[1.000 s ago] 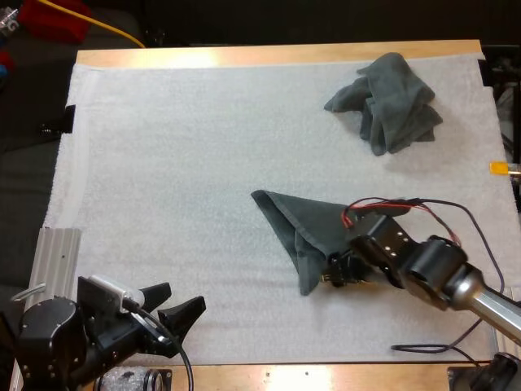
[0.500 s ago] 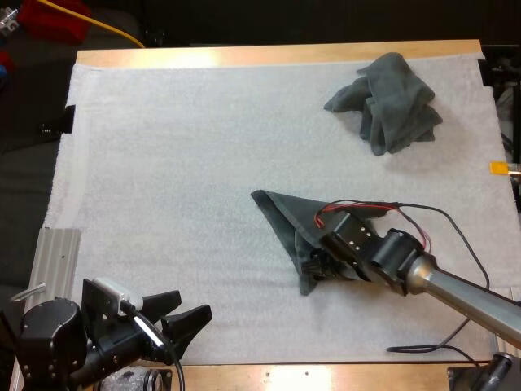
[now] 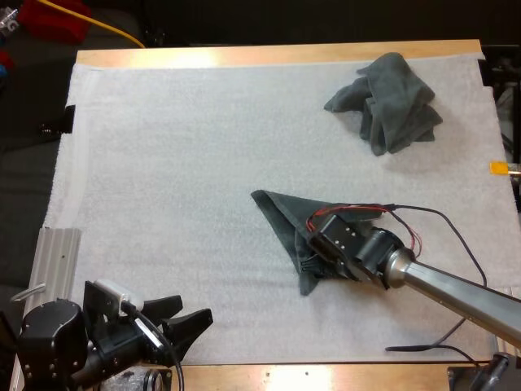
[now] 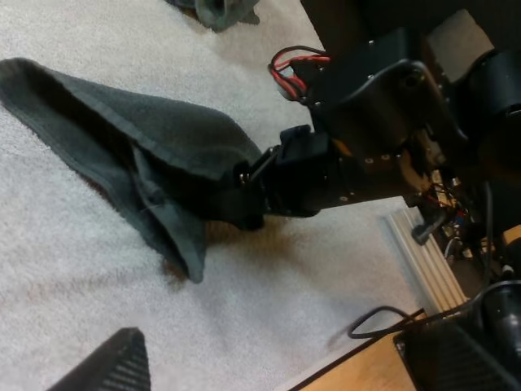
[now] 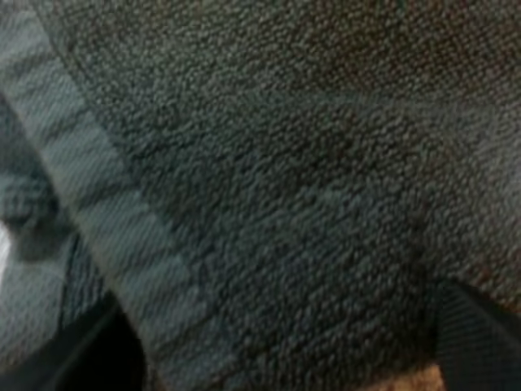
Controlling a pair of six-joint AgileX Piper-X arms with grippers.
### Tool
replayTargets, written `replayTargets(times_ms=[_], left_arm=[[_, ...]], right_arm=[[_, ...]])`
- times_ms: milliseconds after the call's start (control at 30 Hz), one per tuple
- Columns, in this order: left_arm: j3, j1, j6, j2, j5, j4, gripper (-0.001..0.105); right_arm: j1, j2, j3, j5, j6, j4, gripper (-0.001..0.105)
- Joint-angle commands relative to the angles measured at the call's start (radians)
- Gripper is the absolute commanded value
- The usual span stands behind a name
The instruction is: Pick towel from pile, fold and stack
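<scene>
- My right claw (image 4: 247, 198) was open at the towel (image 3: 281, 218). In the right wrist view the dark cloth lay between my two fingers (image 5: 482, 340), which stood at either side of it.
- The towel sat right at this claw and spread away from it to the left, as a wedge on the white mat (image 3: 163, 163).
- The wedge's narrow tip pointed away from the claw, to the left and toward the far side of the table (image 3: 244, 55). Its wide end was at the claw itself.
- Its longest edge ran from that far tip to the right, past the far side of the claw. The towel's long axis ran roughly left to right.
- In the left wrist view the cloth rose like a tent at the claw and sloped down to the mat toward the tip.
- A hemmed border ran across the cloth beside my right fingers.
- My left claw (image 3: 183, 315) stood wide open, holding nothing, over the near edge of the mat. It was well apart from the right claw, to its left and nearer to me.
- The crumpled towel (image 3: 391, 102) lay well beyond the right claw, toward the mat's far edge and a little to the right, clear of the towel at the open right claw.
</scene>
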State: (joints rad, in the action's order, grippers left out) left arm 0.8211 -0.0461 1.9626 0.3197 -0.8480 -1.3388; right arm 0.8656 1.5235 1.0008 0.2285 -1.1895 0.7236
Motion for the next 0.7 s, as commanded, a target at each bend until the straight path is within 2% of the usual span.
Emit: replayTargets(times_ms=[0, 67, 133, 667], left_arm=[[0.008, 0.003, 0.009, 0.002, -0.022, -0.004, 0.070], [0.008, 0.003, 0.009, 0.002, -0.038, -0.004, 0.070], [0.008, 0.003, 0.009, 0.002, -0.046, -0.004, 0.070], [0.008, 0.005, 0.009, 0.002, -0.047, -0.004, 0.070]], right_arm=[[0.000, 0.008, 0.001, 0.019, 0.003, -0.004, 0.060], [0.000, 0.013, 0.001, 0.022, 0.003, -0.010, 0.050], [0.000, 0.013, 0.001, 0.025, 0.003, -0.011, 0.047], [0.000, 0.013, 0.001, 0.175, -0.002, 0.074, 0.046]])
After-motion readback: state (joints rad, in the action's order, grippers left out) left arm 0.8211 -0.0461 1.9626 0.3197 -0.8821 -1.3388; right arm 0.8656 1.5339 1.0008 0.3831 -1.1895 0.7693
